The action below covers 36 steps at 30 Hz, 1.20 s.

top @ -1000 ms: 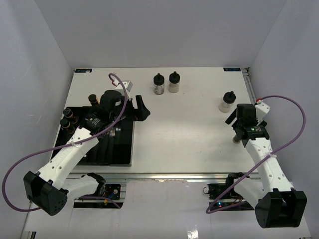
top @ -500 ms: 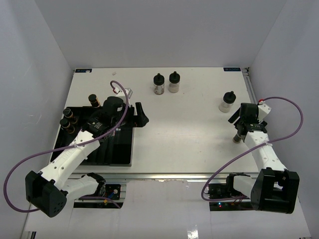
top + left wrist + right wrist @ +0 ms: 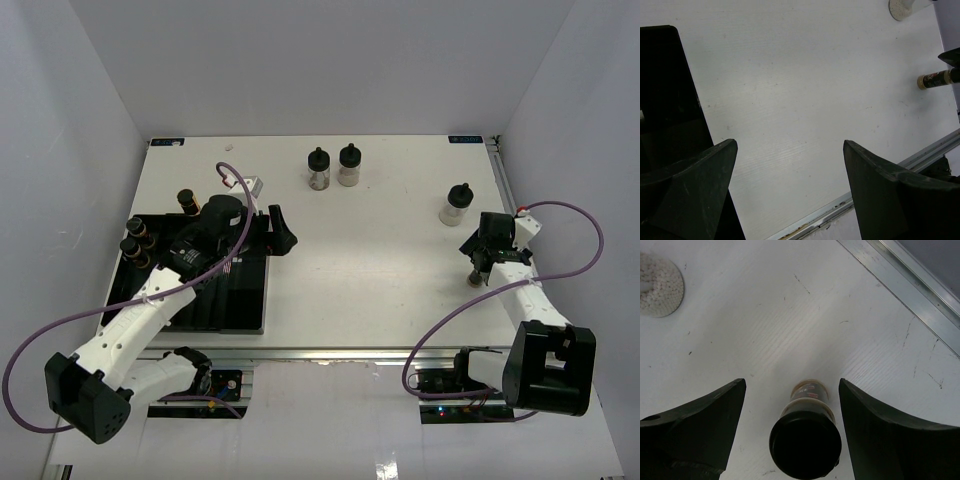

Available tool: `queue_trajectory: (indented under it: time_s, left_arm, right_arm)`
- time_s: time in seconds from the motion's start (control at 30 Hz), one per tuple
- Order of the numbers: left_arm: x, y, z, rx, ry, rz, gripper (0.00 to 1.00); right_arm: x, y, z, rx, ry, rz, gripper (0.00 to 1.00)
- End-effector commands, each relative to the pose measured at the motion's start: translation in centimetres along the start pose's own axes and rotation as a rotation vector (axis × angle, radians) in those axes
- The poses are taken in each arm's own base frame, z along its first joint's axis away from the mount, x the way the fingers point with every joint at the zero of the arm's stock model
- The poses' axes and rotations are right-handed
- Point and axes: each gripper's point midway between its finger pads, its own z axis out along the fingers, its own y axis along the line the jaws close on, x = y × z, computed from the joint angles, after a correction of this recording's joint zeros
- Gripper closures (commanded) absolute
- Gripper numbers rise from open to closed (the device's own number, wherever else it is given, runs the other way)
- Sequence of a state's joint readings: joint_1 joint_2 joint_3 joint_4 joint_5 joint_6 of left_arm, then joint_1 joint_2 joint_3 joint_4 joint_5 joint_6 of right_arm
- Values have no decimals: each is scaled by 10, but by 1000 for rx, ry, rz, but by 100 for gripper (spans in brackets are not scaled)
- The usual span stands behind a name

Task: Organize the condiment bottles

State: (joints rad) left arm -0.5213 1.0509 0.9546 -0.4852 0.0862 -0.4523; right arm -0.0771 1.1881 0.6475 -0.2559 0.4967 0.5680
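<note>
right claw (image 3: 792,384) has dropped around the slim bottle (image 3: 805,437) near the right edge, jaws apart, not gripping. left claw (image 3: 790,145) gapes beside the tray (image 3: 245,300). racked bottles (image 3: 135,228) stand in it; three squat bottles (image 3: 349,166) wait far.

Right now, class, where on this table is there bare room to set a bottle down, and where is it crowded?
Bare: the middle, between the black tray and the right claw, in front of the two back bottles. Crowded: around the tray and the left claw, and the right edge by the squat bottle.
</note>
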Motion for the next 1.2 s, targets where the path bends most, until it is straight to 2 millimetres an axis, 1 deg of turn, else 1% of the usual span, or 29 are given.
queue_trajectory:
  time_s: [0.0, 0.07, 0.1, 0.2, 0.27, 0.37, 0.4, 0.47, 0.6, 0.63, 0.67, 0.7, 0.77, 0.8, 0.87, 0.93, 0.97, 1.03, 1.07, 1.13, 1.17]
  left_arm:
    - [-14, -9, -8, 29, -50, 19, 2]
    - [-13, -9, -8, 31, -50, 17, 2]
    - [-13, -10, -8, 33, -50, 16, 2]
    - [-15, -11, -10, 35, -56, 13, 2]
    - [-17, -11, -12, 32, -61, 8, 2]
    - [-21, -13, -15, 34, -71, 4, 2]
    - [-23, -14, -17, 38, -76, 1, 2]
    - [-24, -14, -19, 36, -77, -1, 2]
    - [-27, -13, -23, 20, -89, -5, 2]
    - [-29, -12, -24, 10, -92, -4, 2]
    - [-30, -10, -24, -3, -93, -3, 2]
    - [-32, -8, -26, -19, -95, -3, 2]
    - [-39, -1, -31, -76, -103, 3, 2]
    - [-45, -2, -35, -83, -117, 8, 2]
    - [-54, -3, -41, -99, -127, 19, 2]
    - [-59, -4, -46, -105, -128, 24, 2]
    - [-59, -4, -48, -104, -129, 26, 2]
    - [-59, -5, -51, -103, -130, 28, 2]
    - [-58, -4, -52, -103, -130, 29, 2]
    - [-57, -3, -55, -109, -128, 26, 2]
    - [-56, -2, -57, -113, -129, 28, 2]
  right_arm:
    - [-8, -5, 3, 33, -54, 32, 29]
    - [-9, -8, 2, 39, -61, 27, 38]
    - [-10, -9, 0, 35, -67, 27, 45]
    - [-13, -2, -5, -11, -75, 6, 61]
    - [-12, 7, -8, -58, -74, -27, 74]
    - [-10, 20, -11, -109, -59, -84, 88]
    - [-7, 28, -14, -131, -52, -113, 91]
    - [-2, 40, -18, -167, -40, -160, 92]
    - [15, 82, -35, -283, -27, -292, 92]
    - [23, 99, -45, -335, -31, -340, 92]
    - [35, 120, -60, -404, -37, -400, 92]
    - [41, 132, -68, -444, -38, -423, 92]
    - [62, 165, -94, -581, -32, -485, 92]
    - [75, 181, -109, -657, -20, -519, 92]
    - [92, 206, -133, -756, -10, -567, 92]
    - [109, 224, -150, -797, 3, -619, 92]
    - [116, 230, -156, -809, 11, -639, 92]
    - [133, 240, -162, -821, 28, -681, 92]
    - [138, 245, -166, -833, 28, -693, 92]
    - [156, 254, -181, -874, 34, -727, 92]
    - [161, 258, -187, -889, 33, -733, 92]
